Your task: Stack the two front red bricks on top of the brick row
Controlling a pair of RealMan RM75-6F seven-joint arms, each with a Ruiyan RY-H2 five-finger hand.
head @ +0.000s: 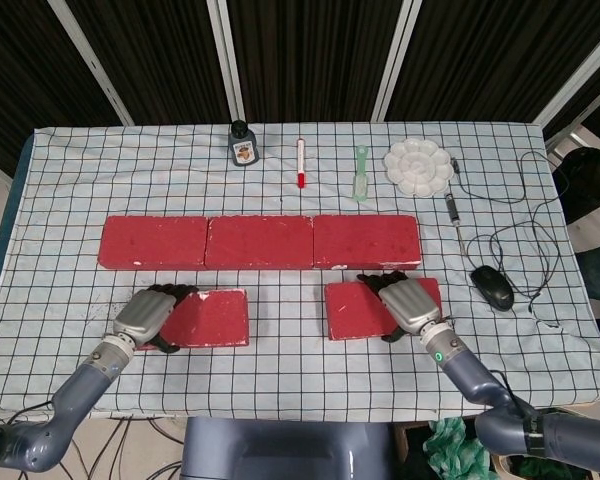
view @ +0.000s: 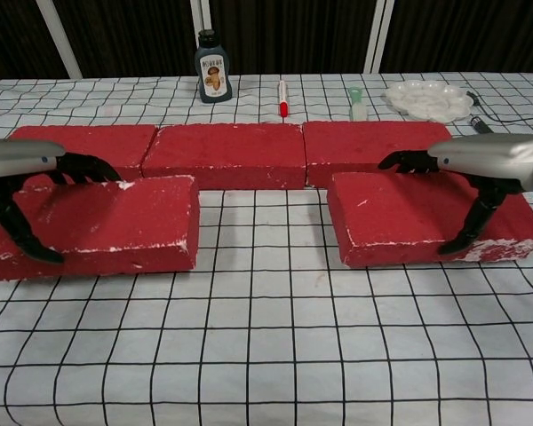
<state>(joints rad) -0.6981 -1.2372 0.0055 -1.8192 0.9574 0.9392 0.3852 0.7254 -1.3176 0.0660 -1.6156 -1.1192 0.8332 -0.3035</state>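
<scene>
My left hand (head: 148, 317) grips the left front brick (head: 208, 318) at lower left of the frame, fingers over its far edge, thumb on its near side. My right hand (head: 410, 305) holds the right front brick (head: 355, 310) the same way, right of centre. Both bricks sit just in front of the brick row (head: 260, 242) across the middle of the checked tablecloth (head: 300, 375).

table (head: 70, 160): checked cloth | brick row (head: 260, 242) | bottle (head: 242, 144) | palette (head: 418, 166) | mouse (head: 492, 287)
</scene>
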